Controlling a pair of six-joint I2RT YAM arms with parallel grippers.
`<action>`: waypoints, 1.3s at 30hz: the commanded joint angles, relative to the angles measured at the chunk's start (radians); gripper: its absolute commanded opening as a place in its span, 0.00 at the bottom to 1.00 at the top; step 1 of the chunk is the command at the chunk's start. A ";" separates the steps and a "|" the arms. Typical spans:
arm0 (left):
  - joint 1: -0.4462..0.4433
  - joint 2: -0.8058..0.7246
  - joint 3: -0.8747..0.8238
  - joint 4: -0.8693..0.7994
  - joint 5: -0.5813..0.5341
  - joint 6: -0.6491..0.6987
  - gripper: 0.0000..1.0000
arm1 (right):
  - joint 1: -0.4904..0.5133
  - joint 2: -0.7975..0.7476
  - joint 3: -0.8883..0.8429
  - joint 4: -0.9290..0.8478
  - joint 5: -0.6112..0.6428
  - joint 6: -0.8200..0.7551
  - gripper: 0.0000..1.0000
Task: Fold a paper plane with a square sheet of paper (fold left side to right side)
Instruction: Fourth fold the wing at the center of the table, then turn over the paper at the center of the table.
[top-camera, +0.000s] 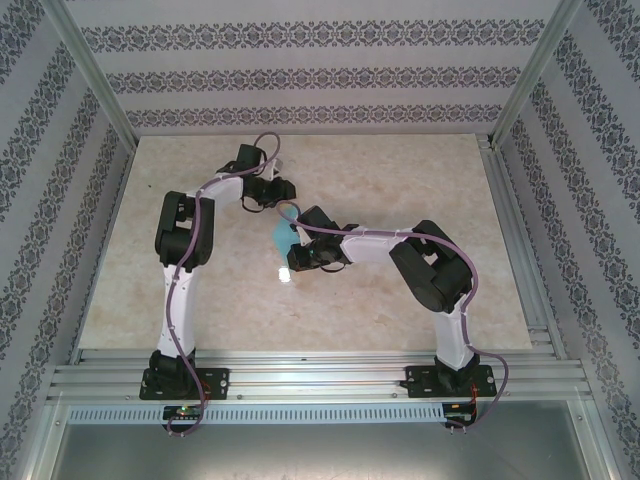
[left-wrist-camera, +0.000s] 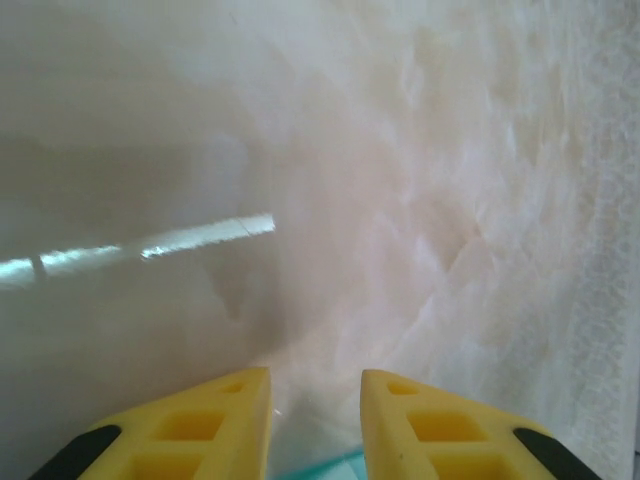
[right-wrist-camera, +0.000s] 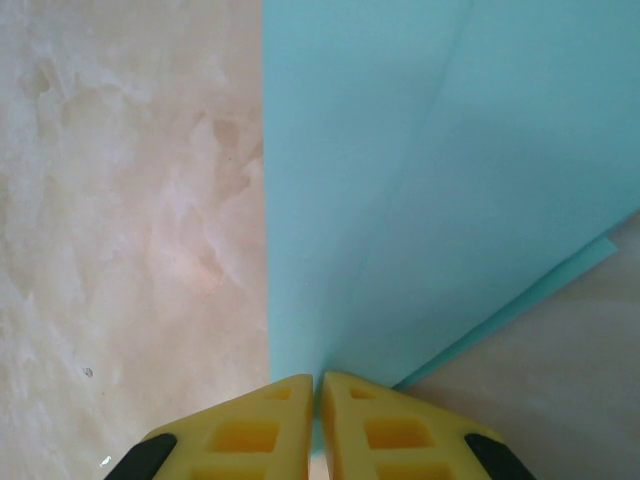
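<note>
Turquoise paper (right-wrist-camera: 400, 180), mostly hidden beneath the wrists from above, pinched in right jaws; left jaws spread.

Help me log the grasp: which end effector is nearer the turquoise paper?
Right. The right end effector is shut on the paper; the left end effector is open, a paper edge showing between its fingers.

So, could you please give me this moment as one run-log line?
phase: mid-fold | right fingers: shut on paper | left fingers: open, paper edge between them | paper: layered, on table
</note>
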 joint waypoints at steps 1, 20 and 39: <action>0.037 -0.022 0.042 0.022 -0.045 0.026 0.30 | 0.035 0.072 -0.047 -0.211 -0.008 -0.017 0.14; 0.035 -0.800 -0.792 0.241 -0.013 -0.030 0.41 | -0.061 -0.409 -0.099 -0.143 0.095 -0.013 0.32; -0.098 -0.494 -0.706 0.361 -0.111 -0.066 0.42 | -0.207 -0.665 -0.453 0.093 0.046 0.053 0.40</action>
